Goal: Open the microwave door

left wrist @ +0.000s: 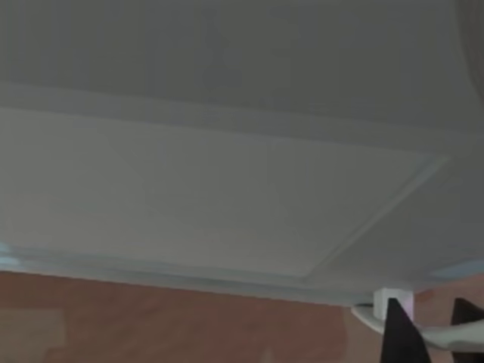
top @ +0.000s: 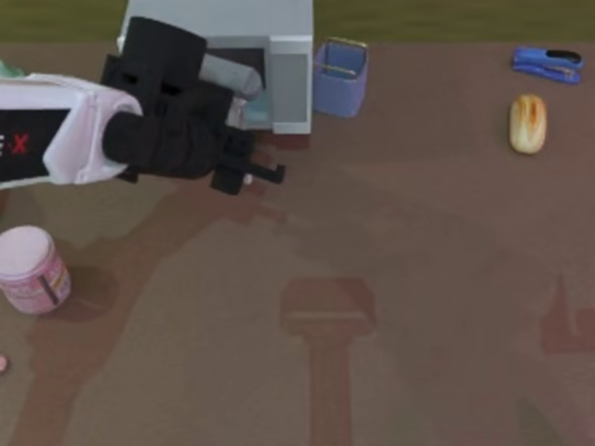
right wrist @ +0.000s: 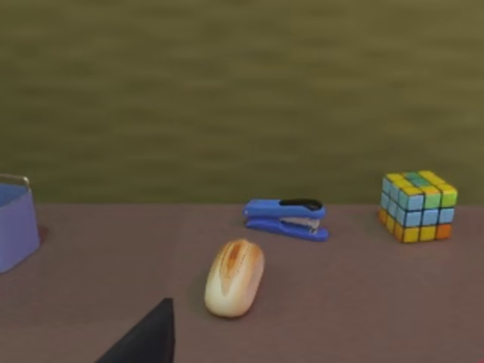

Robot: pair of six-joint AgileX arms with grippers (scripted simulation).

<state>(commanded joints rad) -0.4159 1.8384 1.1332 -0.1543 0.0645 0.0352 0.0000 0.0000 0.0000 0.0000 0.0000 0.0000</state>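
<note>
The left arm [top: 121,130] is sitting closest to the top camera, a chunky white and black thing reaching across the back-left of the brown counter [top: 390,279] toward the microwave [top: 270,28]. That's the boxy silver-grey one at the back edge, smooth flat panels all round. The microwave door [top: 246,79] is looking swung partly out from the front, though the arm is covering most of it. The left claw [top: 256,172] is hanging just in front of the microwave; can't tell how far apart its fingers are or whether it's touching anything. From the left wrist camera it's basically all flat pale grey panel.

Just beside the microwave on the right, a small blue-purple square bin [top: 340,76] is sitting, nothing visible in it. A pink lidded jar [top: 31,269] is standing at the left edge. Far right: a blue stapler [top: 547,63], a glossy bread roll [top: 527,123], and a multicoloured puzzle cube [right wrist: 417,205]. The right claw is only showing as a dark finger [right wrist: 147,340].
</note>
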